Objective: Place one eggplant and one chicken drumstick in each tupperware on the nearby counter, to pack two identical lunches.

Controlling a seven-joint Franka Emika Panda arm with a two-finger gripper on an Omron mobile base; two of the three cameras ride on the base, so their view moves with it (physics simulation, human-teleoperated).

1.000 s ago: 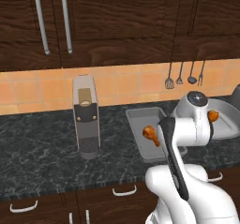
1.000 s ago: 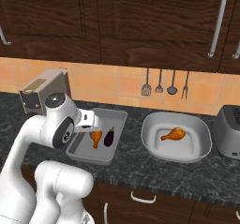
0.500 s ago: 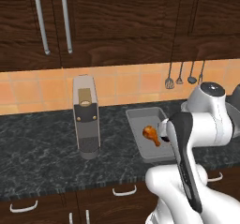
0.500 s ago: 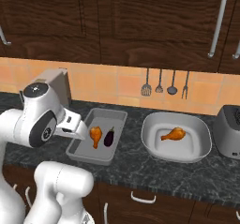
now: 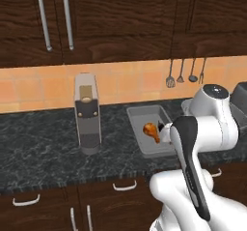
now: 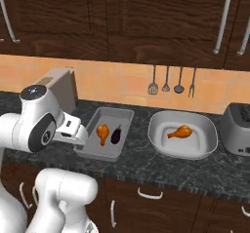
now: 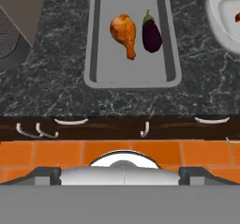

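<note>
Grey rectangular tray [image 6: 91,149] on dark speckled counter [image 6: 146,166] holds chicken drumstick [image 6: 103,132] and eggplant [image 6: 116,134] side by side. White rounded dish [image 6: 158,135] to tray's right holds second drumstick [image 6: 179,131]. Pincer spread wide, holding nothing. Silver toaster [image 6: 237,129] beside dish.

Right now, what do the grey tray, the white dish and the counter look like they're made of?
Grey tray: matte, even grey, thin flat rim; plastic or dull metal, can't tell which.
White dish: smooth, pale, softly shaded rounded walls; probably plastic, possibly ceramic.
Counter: dark, with pale speckles and veins; looks like polished stone.
</note>
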